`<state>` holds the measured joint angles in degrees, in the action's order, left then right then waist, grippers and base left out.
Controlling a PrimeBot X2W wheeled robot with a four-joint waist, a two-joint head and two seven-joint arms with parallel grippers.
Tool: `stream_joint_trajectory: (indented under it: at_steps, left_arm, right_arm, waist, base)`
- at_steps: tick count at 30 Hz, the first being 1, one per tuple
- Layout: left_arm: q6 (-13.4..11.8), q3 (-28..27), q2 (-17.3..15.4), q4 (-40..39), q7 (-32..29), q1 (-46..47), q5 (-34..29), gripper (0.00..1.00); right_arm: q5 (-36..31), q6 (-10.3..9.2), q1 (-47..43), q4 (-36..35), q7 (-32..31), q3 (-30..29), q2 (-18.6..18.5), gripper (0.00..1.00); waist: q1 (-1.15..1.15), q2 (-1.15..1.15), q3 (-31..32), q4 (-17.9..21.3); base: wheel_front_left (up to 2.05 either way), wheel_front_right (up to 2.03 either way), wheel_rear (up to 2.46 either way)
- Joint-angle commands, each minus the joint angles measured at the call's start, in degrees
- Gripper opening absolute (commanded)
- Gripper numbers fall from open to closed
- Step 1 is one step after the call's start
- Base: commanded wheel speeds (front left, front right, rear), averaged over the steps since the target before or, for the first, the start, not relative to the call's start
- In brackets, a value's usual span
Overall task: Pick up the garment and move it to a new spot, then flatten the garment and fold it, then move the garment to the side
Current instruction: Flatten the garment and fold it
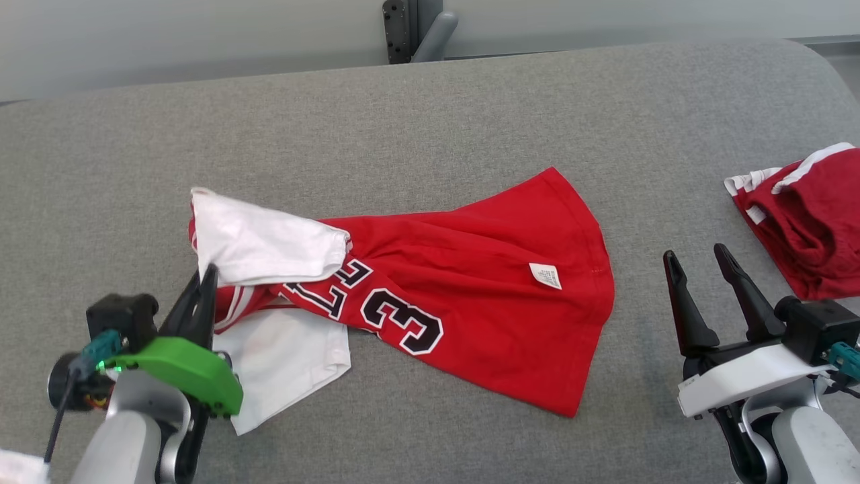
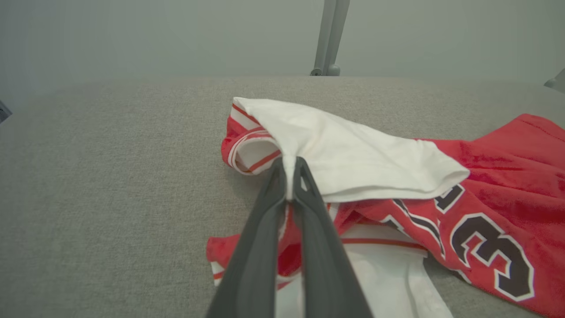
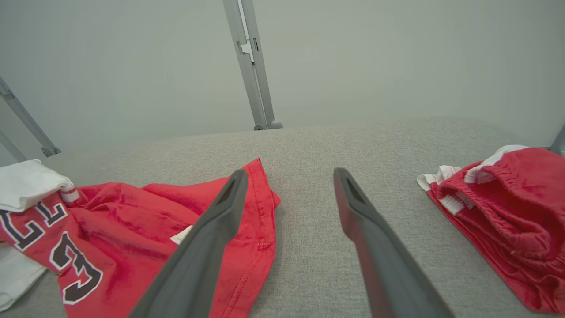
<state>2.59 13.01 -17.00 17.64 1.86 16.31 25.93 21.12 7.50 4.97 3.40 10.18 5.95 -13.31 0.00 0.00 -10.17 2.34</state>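
Red garment point(image 1: 470, 296) with white sleeves lies crumpled mid-counter point(image 1: 470, 114). It looks soft, light and limp, so it will drape and drag; best taken at sleeve or shoulder edges. The left gripper point(image 2: 289, 170), at 8 o'clock, is pinched tight on a white sleeve point(image 2: 353, 154). The right gripper point(image 1: 695, 259), at 4 o'clock, is empty with jaws wide, near the hem.

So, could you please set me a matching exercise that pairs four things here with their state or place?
1. left gripper
2. right gripper
3. red jersey
4. red shorts

A. bunched at the far right
B. open, holding nothing
C. shut on a white sleeve
D. crumpled in the middle

Pairs: 1-C, 2-B, 3-D, 4-A.
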Motion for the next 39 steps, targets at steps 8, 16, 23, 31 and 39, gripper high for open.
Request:
stream_joint_trajectory:
  at_steps: [8, 16, 23, 31, 39]
  left_arm:
    - [-3.45, -1.43, 1.82, -6.78, -0.13, -11.84, 3.68, 0.0]
    - [-4.66, -1.85, 4.25, -3.17, 6.27, -11.8, 2.84, 1.0]
    - [-7.44, -3.3, 4.13, -6.13, 11.9, -11.35, -0.35, 1.0]
    - [-8.2, -3.54, 2.7, -9.32, 12.81, -10.2, -3.39, 1.0]
    - [-8.34, -2.51, 1.31, -11.14, 12.01, -12.64, -4.66, 1.0]
  right_arm:
    - [0.55, -0.02, -0.97, -0.66, -0.32, -1.7, 0.3, 1.0]
    - [-0.08, -0.02, -0.59, -0.69, -0.76, -2.03, -0.1, 1.0]
    - [-1.29, -0.02, -1.75, -1.29, -1.13, -2.81, -0.2, 1.0]
    - [-2.42, -0.02, -2.61, -1.85, -2.0, -2.38, -0.48, 1.0]
    - [-2.77, -0.02, -4.07, -1.67, -2.99, -1.33, -0.25, 1.0]
  waist:
    - [0.0, 0.0, -0.47, -1.25]
    - [0.0, 0.0, 0.37, -1.29]
    - [0.0, 0.0, 2.62, -1.53]
    - [0.0, 0.0, 4.34, -2.12]
    - [0.0, 0.0, 6.87, -2.7]
  base:
    - [0.0, 0.0, 0.0]
    - [0.0, 0.0, 0.0]
    - [0.0, 0.0, 0.0]
    - [0.0, 0.0, 0.0]
    - [0.0, 0.0, 0.0]
